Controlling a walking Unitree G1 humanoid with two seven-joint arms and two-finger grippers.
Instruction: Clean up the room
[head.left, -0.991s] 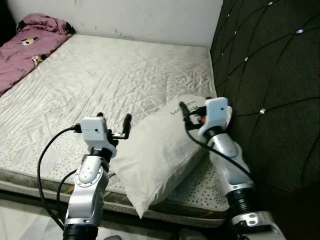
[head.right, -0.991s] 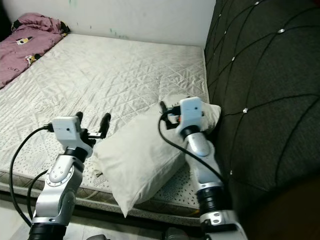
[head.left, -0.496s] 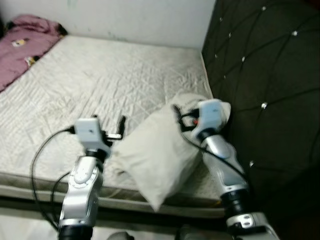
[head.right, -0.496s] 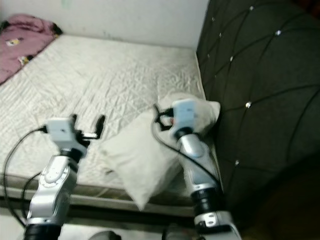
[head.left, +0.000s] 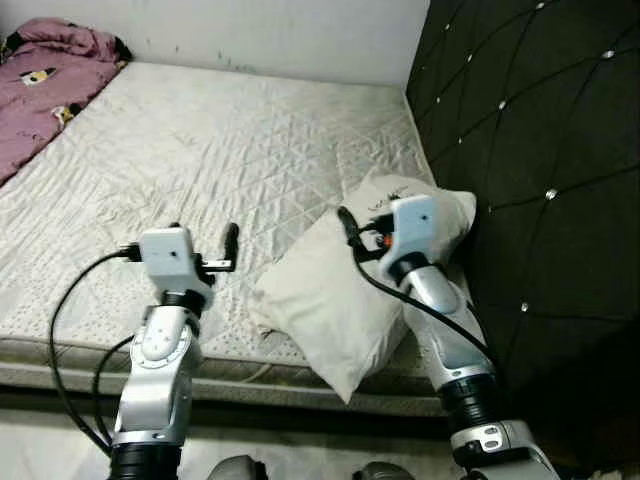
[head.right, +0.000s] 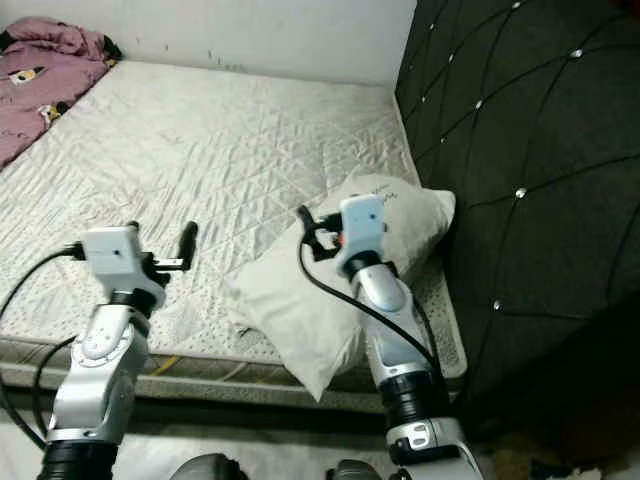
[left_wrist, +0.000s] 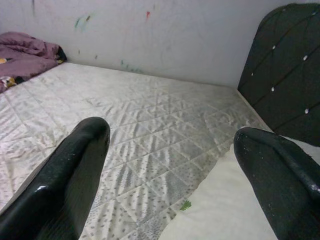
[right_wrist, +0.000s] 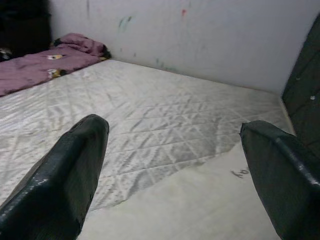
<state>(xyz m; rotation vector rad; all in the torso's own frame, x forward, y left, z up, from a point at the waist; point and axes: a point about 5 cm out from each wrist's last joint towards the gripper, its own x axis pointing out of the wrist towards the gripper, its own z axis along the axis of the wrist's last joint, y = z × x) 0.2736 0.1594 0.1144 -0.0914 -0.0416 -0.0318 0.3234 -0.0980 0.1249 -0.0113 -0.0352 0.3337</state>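
Observation:
A white pillow lies askew on the mattress near the headboard, one corner hanging over the bed's front edge. My right gripper hovers just above the pillow's far end with its fingers open; in the right wrist view the pillow sits below the spread fingers. My left gripper is open over the mattress, a short way left of the pillow and apart from it. The left wrist view shows the pillow's edge under one finger.
A dark tufted headboard stands along the right side. A purple blanket is bunched at the bed's far left corner. A white wall runs behind the bed. The bed's front edge is close to my body.
The camera has shifted and steadied after a blur. My left gripper, which was at the pillow's left edge, now stands apart from it. The right gripper stays over the pillow's far end.

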